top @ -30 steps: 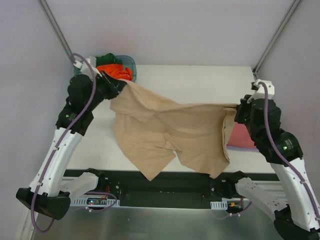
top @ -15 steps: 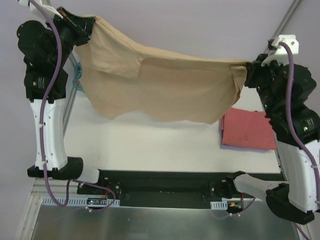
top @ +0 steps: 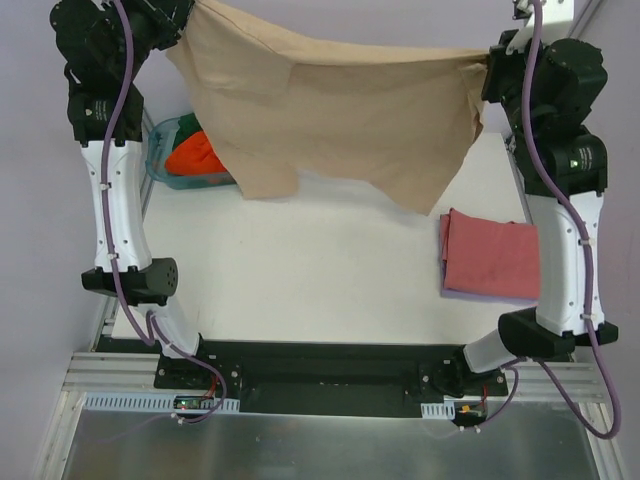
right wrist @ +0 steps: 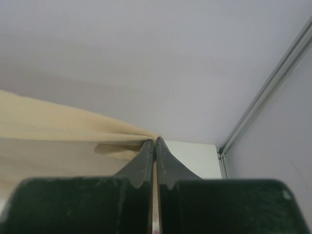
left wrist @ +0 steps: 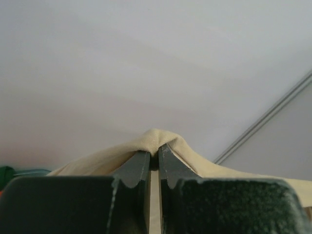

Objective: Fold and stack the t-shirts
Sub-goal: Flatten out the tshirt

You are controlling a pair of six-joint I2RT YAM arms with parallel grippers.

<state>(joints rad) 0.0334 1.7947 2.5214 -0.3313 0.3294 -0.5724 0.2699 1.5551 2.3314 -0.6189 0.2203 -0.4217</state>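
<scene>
You have the tan t-shirt [top: 340, 110] up in the air, stretched between both arms above the far part of the bench [top: 300, 270]. Your left hand [left wrist: 154, 152] is pinched tight on a fold of the shirt's upper edge. Your right hand [right wrist: 155, 142] is clamped the same way on the opposite end, with only cloth between the fingers.

The shirt hangs unevenly. The upper edge sags a little between the hands, one lobe drops low on the left, and a longer point hangs down toward the right. From above you cannot be sure the lowest part is free of the bench.

The step in hand looks like spreading the shirt so it can be laid flat for folding.
- Ease the hands apart just enough to take out the sag, without tugging the cloth from either grip.
- Hold both hands level as you come down.
- Let the hanging edge meet the bench first, then draw toward the near side so the cloth lays out smooth.
- Aim for the bare middle, away from the folded red t-shirt [top: 490, 255] on the right.
- On the left, avoid the teal tub [top: 158, 172] holding the orange t-shirt [top: 195, 155].
- Let go only once the shirt lies flat.
</scene>
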